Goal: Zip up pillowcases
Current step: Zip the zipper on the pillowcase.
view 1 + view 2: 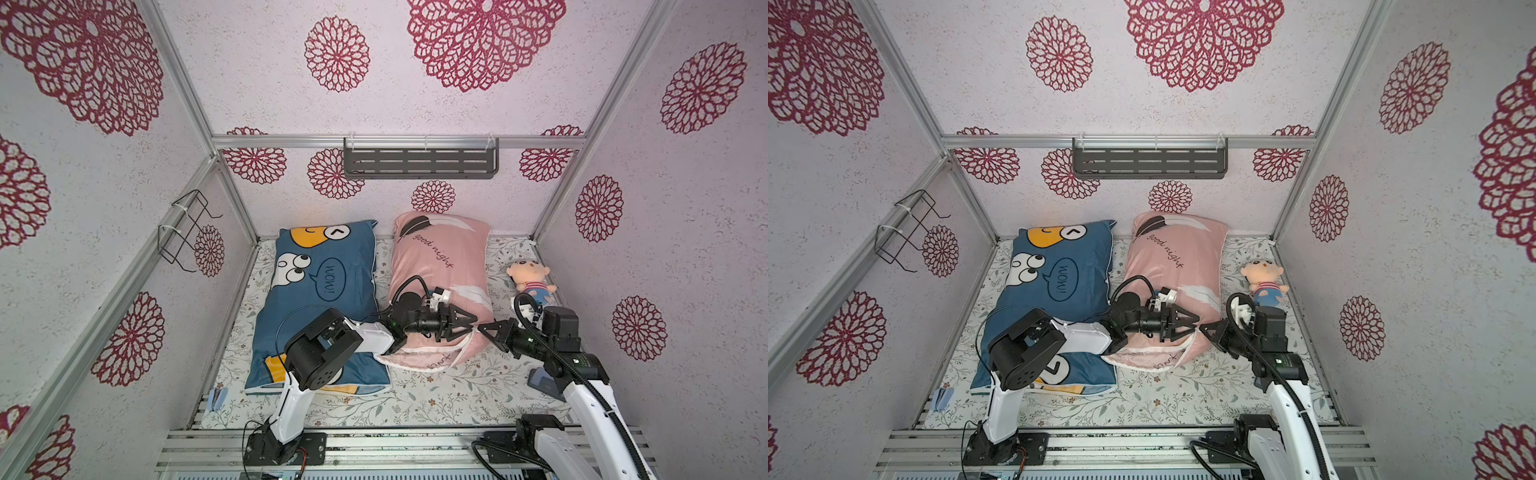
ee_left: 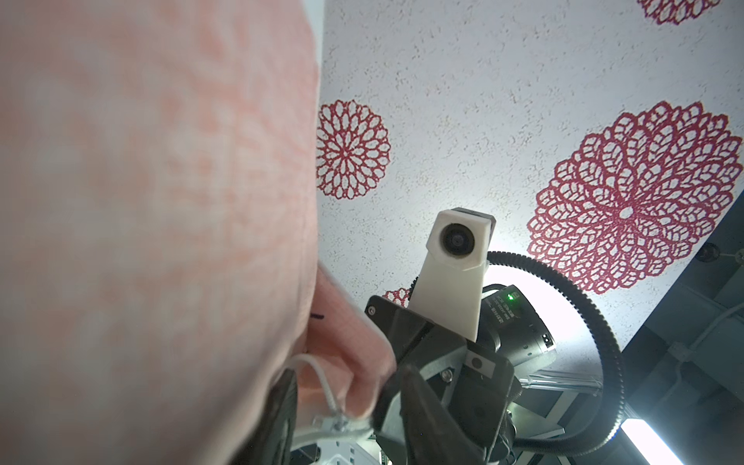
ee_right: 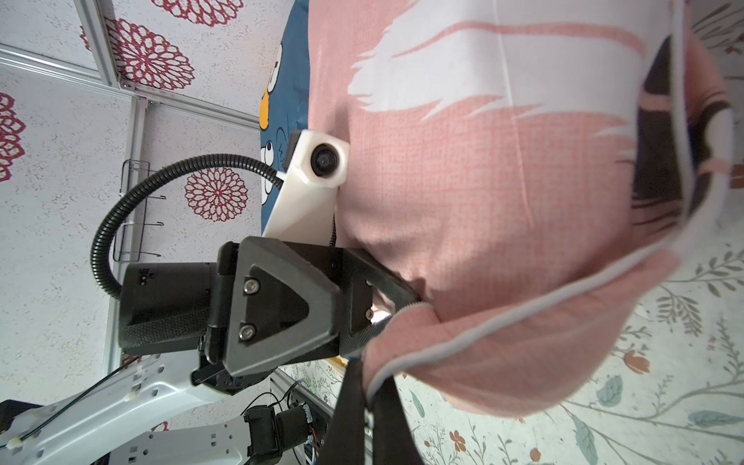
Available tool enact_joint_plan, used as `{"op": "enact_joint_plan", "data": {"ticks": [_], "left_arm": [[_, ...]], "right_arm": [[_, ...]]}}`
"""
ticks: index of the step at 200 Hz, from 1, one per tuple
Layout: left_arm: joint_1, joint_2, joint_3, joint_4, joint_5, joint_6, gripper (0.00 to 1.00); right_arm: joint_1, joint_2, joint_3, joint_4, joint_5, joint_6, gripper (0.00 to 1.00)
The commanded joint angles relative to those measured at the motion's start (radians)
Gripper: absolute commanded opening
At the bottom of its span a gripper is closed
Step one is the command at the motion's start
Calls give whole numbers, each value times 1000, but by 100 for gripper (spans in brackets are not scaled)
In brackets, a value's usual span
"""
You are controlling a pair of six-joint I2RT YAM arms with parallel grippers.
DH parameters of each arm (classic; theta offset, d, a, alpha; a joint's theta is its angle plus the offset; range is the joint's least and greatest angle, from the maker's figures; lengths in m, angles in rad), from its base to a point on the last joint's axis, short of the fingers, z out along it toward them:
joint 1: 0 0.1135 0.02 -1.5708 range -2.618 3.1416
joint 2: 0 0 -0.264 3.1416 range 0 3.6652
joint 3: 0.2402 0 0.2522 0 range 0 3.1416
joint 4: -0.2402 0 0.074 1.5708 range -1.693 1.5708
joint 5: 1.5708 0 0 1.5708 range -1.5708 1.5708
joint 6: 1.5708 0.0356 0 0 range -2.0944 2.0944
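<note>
Two pillowcases lie side by side on the floral sheet in both top views: a blue cartoon one [image 1: 324, 299] [image 1: 1059, 291] and a pink "good night" one [image 1: 440, 266] [image 1: 1177, 266]. At the pink one's near right corner, my left gripper [image 1: 473, 324] [image 1: 1195, 325] [image 2: 346, 394] stands open. Between its fingers sit a fold of pink cloth and the small metal zip pull [image 2: 338, 422] with a white cord. From the right, my right gripper [image 1: 481, 328] [image 1: 1203, 327] [image 3: 368, 386] is shut on that corner's grey zip seam [image 3: 523, 306], which runs partly open.
A small plush doll [image 1: 530, 282] [image 1: 1264, 282] sits by the right wall behind the right arm. A grey shelf [image 1: 419, 162] hangs on the back wall and a wire rack [image 1: 187, 232] on the left wall. Small blue items lie at front left [image 1: 216, 399] and under the right arm [image 1: 544, 382].
</note>
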Motion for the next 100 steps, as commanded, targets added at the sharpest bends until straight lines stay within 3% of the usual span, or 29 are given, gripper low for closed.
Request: {"op": "enact_joint_plan", "data": {"ticks": [1,100], "left_arm": [[-7,12,0,-8,-8,-10,41],[-7,7,-26,11,-16,-20,32]], "right_arm": [[-4,-9,0,7,-15,-18,0],[-18,-19,20,-42,36,-39,0]]}}
